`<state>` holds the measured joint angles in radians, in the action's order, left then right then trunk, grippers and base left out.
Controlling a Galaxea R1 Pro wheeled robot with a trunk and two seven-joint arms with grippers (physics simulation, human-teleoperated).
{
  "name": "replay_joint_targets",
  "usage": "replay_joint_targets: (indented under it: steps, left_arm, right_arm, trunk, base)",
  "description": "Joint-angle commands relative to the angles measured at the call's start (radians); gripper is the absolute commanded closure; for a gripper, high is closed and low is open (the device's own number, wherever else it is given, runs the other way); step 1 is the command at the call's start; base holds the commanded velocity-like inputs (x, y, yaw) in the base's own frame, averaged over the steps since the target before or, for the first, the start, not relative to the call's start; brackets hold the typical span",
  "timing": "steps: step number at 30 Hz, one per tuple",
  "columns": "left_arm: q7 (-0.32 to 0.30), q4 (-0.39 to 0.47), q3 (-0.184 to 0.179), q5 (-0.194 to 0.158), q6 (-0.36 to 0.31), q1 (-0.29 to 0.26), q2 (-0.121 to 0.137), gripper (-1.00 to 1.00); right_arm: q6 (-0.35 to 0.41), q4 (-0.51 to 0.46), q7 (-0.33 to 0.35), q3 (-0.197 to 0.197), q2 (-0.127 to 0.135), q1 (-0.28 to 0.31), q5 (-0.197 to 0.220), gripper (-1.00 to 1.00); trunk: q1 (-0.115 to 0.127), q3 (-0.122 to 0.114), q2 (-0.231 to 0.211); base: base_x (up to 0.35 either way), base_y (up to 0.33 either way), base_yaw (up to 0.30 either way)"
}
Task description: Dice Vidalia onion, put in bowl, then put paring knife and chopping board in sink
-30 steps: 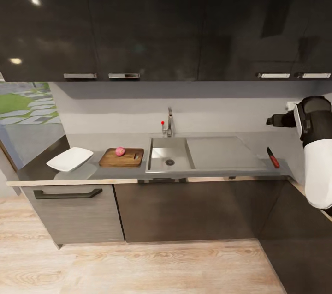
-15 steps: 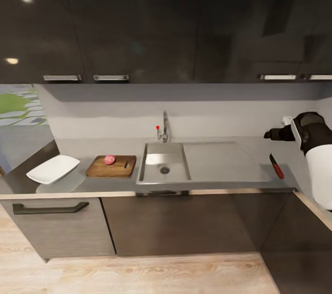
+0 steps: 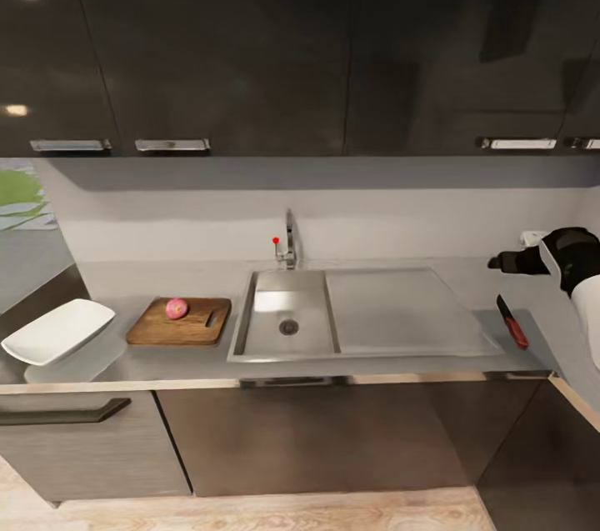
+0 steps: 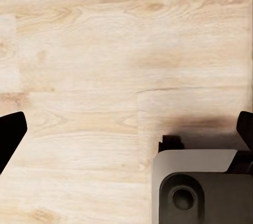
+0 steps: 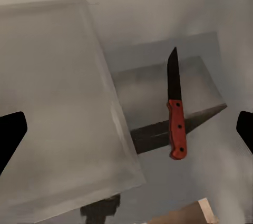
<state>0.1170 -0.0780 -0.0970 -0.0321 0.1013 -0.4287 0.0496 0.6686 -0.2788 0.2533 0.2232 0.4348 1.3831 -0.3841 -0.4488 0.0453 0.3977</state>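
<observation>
**Knife to be fetched from the far end of the countertop**

The onion [image 3: 176,308] is seen resting on the board [image 3: 178,323], left of the sink [image 3: 287,323], so the first step appears done. The bowl [image 3: 54,331] sits further left on the countertop [image 3: 125,277], close beside the board. The knife [image 3: 512,321] lies flat just beyond the drainboard's right edge, blade pointing toward the wall.

The right gripper [image 3: 508,262] is held above and behind the knife, not touching it. In the right wrist view its dark fingertips [image 5: 10,134] are seen at both edges, so the jaws are spread wide with nothing between them. The left gripper's fingertips [image 4: 9,135] are likewise parted and empty over the wooden floor [image 4: 105,50].

The step in hand is judged to be picking up the knife. The red handle [image 5: 177,129] should be centred between the fingers, the jaws set across its width, and the descent kept straight, since a thin flat handle is easily pushed aside. The blade should be left untouched.
</observation>
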Motion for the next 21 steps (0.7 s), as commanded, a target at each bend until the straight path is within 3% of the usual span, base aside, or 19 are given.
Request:
replay_joint_targets:
  steps: [1, 8, 16, 21]
  left_arm:
    - [0.002, -0.005, -0.008, -0.003, 0.008, -0.002, 0.0, -1.0]
    - [0.003, -0.006, -0.008, -0.003, 0.006, -0.002, 0.0, -1.0]
    - [0.003, -0.006, -0.008, -0.003, 0.006, -0.002, 0.001, -1.0]
    - [0.004, -0.006, -0.007, -0.003, 0.006, -0.002, 0.001, -1.0]
  right_arm:
    - [-0.009, 0.007, 0.022, 0.007, 0.005, 0.001, -0.011, -1.0]
    - [-0.051, 0.041, 0.106, 0.007, 0.047, 0.0, -0.012, -1.0]
    - [-0.068, 0.069, 0.17, 0.007, 0.088, -0.001, -0.012, -1.0]
    - [-0.143, 0.14, 0.19, 0.008, 0.117, -0.001, -0.012, -1.0]
  trunk:
    - [-0.001, 0.002, 0.002]
    - [-0.001, 0.002, 0.002]
    - [-0.001, 0.002, 0.002]
    - [-0.001, 0.002, 0.002]
  base:
    - [0.291, -0.189, 0.0]
    - [0.211, -0.163, 0.0]
    - [0.028, -0.022, 0.0]
    - [0.003, -0.002, 0.0]
